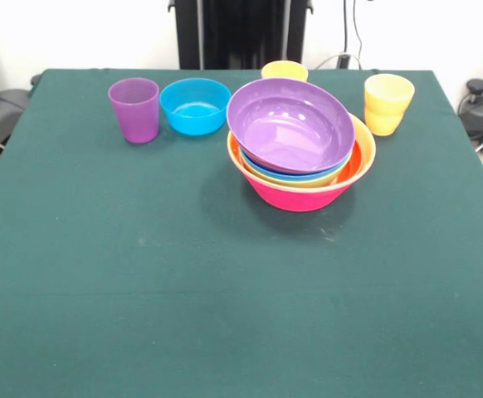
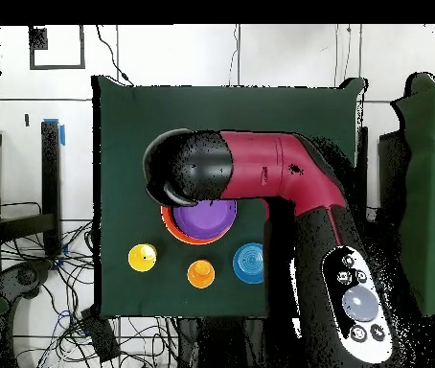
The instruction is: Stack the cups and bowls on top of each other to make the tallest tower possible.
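The tower stands at the table's middle right in the front view. The large pink bowl (image 1: 298, 196) is its base, with orange (image 1: 359, 162), yellow-green and blue (image 1: 295, 175) bowls nested inside. A purple bowl (image 1: 290, 124) lies tilted on top and also shows in the overhead view (image 2: 205, 218). A purple cup (image 1: 134, 109) and the small blue bowl (image 1: 195, 106) stand to the left. A yellow cup (image 1: 387, 104) stands to the right, and an orange cup (image 1: 284, 71) stands behind the tower. The front view shows no gripper. In the overhead view the arm's black end (image 2: 178, 171) hangs over the tower's far edge and covers the gripper.
In the overhead view the red arm (image 2: 279, 177) crosses the table's right half and hides the purple cup. The yellow cup (image 2: 143, 257), orange cup (image 2: 201, 274) and small blue bowl (image 2: 249, 263) stand in a row near the robot's side. The green cloth table (image 1: 225, 298) stretches toward the camera.
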You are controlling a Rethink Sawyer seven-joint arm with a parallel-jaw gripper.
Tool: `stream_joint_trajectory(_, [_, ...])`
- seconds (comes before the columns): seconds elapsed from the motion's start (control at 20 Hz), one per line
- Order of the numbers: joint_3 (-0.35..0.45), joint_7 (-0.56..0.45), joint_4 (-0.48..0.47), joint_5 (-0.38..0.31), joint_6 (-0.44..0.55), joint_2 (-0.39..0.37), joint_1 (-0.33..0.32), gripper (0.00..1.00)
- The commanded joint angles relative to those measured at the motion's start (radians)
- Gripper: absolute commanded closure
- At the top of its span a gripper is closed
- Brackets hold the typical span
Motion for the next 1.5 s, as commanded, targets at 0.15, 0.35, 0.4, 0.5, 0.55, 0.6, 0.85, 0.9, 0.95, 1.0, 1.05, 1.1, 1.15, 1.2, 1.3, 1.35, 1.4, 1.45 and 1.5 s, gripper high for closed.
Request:
stream_joint_trajectory(0.15, [0.016,-0.186,0.050,-0.134,0.078,0.047,0.011,0.00])
stream_joint_trajectory(0.35, [0.013,-0.203,0.049,-0.173,0.093,0.051,0.000,0.00])
stream_joint_trajectory(0.4, [0.015,-0.213,0.054,-0.178,0.086,0.054,-0.011,0.00])
stream_joint_trajectory(0.5, [0.020,-0.234,0.065,-0.189,0.072,0.060,-0.033,0.00])
stream_joint_trajectory(0.55, [0.021,-0.248,0.068,-0.197,0.065,0.063,-0.046,0.00])
stream_joint_trajectory(0.6, [0.024,-0.261,0.069,-0.204,0.061,0.068,-0.057,0.00])
stream_joint_trajectory(0.85, [0.045,-0.325,0.063,-0.238,0.068,0.093,-0.114,0.00])
stream_joint_trajectory(0.9, [0.049,-0.330,0.065,-0.244,0.067,0.095,-0.123,0.00])
stream_joint_trajectory(0.95, [0.054,-0.335,0.066,-0.250,0.065,0.098,-0.133,0.00])
stream_joint_trajectory(1.0, [0.060,-0.337,0.071,-0.258,0.058,0.100,-0.142,0.00])
stream_joint_trajectory(1.05, [0.068,-0.342,0.078,-0.259,0.050,0.101,-0.154,0.00])
stream_joint_trajectory(1.1, [0.075,-0.346,0.086,-0.261,0.041,0.103,-0.165,0.00])
stream_joint_trajectory(1.15, [0.081,-0.351,0.093,-0.263,0.033,0.105,-0.176,0.00])
stream_joint_trajectory(1.2, [0.088,-0.357,0.098,-0.268,0.026,0.108,-0.186,0.00])
stream_joint_trajectory(1.3, [0.100,-0.367,0.107,-0.279,0.011,0.117,-0.206,0.00])
stream_joint_trajectory(1.35, [0.105,-0.373,0.107,-0.284,0.007,0.125,-0.217,0.00])
stream_joint_trajectory(1.4, [0.111,-0.378,0.111,-0.288,0.003,0.133,-0.226,0.00])
stream_joint_trajectory(1.45, [0.116,-0.387,0.113,-0.294,-0.003,0.142,-0.237,0.00])
stream_joint_trajectory(1.5, [0.120,-0.394,0.118,-0.299,-0.010,0.148,-0.247,0.00])
